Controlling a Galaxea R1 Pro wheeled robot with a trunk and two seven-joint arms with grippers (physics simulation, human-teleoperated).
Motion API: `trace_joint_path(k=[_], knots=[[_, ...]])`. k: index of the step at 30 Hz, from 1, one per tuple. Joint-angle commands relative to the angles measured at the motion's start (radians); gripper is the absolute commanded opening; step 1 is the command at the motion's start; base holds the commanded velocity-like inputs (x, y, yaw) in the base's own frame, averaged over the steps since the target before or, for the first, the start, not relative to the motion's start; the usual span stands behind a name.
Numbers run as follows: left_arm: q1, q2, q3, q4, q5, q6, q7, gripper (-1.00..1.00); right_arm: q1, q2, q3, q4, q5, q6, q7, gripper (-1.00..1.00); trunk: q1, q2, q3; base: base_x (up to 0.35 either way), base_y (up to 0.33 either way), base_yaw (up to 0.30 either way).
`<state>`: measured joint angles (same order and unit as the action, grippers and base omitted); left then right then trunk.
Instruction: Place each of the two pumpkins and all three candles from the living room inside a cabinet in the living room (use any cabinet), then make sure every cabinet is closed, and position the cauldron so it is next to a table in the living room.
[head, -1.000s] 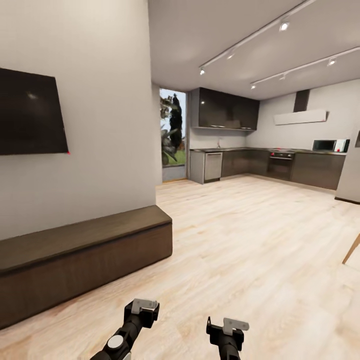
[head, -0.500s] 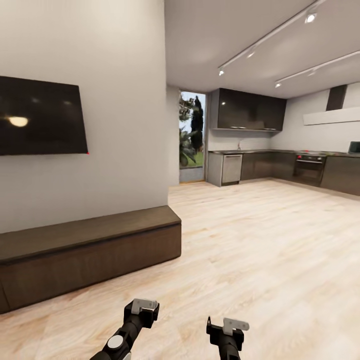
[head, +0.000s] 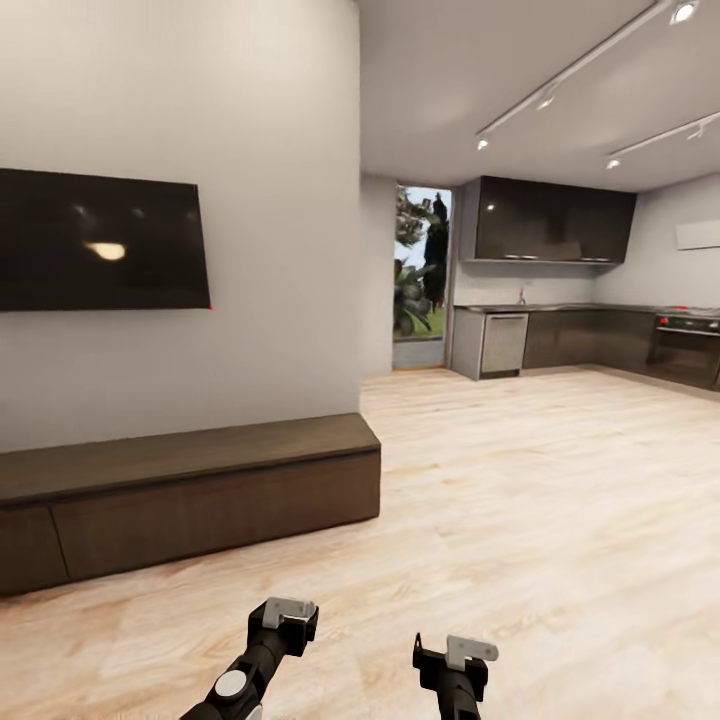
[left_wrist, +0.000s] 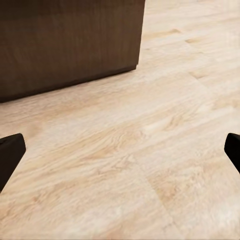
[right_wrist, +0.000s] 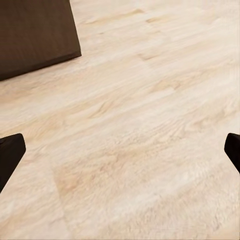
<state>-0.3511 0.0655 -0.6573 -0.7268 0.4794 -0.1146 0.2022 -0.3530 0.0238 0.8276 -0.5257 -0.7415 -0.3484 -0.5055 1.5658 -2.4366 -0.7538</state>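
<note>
Pale wood floor (head: 520, 520) runs wide across the room and back to the dark kitchen units (head: 560, 340) at the far right. The grey wall (head: 250, 150) rises on the left, carrying the black TV (head: 100, 240). Under it sits the cabinet (head: 190, 490), long, low and dark brown, flat against the wall, its drawer fronts flush and shut; its end corner shows in the left wrist view (left_wrist: 65, 45) and the right wrist view (right_wrist: 35, 35) too. Down low, the left gripper (head: 283, 618) and the right gripper (head: 456, 660) hang over bare floor, well apart from the cabinet. In both wrist views the dark fingertips (left_wrist: 10, 155) (right_wrist: 10, 155) sit at opposite edges, spread wide, nothing between them.
</note>
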Motion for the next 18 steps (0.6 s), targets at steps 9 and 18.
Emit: trace_joint_path(k=[9, 18], knots=[[-0.002, 0.002, -0.008, 0.000, 0.010, -0.005, 0.009, 1.00, -0.001, -0.001, 0.008, 0.000, -0.009, -0.006, -0.004, 1.00, 0.000, -0.001, 0.005, 0.000, -0.284, 0.275], [-0.002, 0.002, -0.008, 0.000, 0.010, -0.005, 0.008, 1.00, -0.001, -0.001, 0.010, 0.000, -0.009, -0.006, -0.004, 1.00, 0.000, -0.001, 0.012, 0.000, -0.253, 0.273]])
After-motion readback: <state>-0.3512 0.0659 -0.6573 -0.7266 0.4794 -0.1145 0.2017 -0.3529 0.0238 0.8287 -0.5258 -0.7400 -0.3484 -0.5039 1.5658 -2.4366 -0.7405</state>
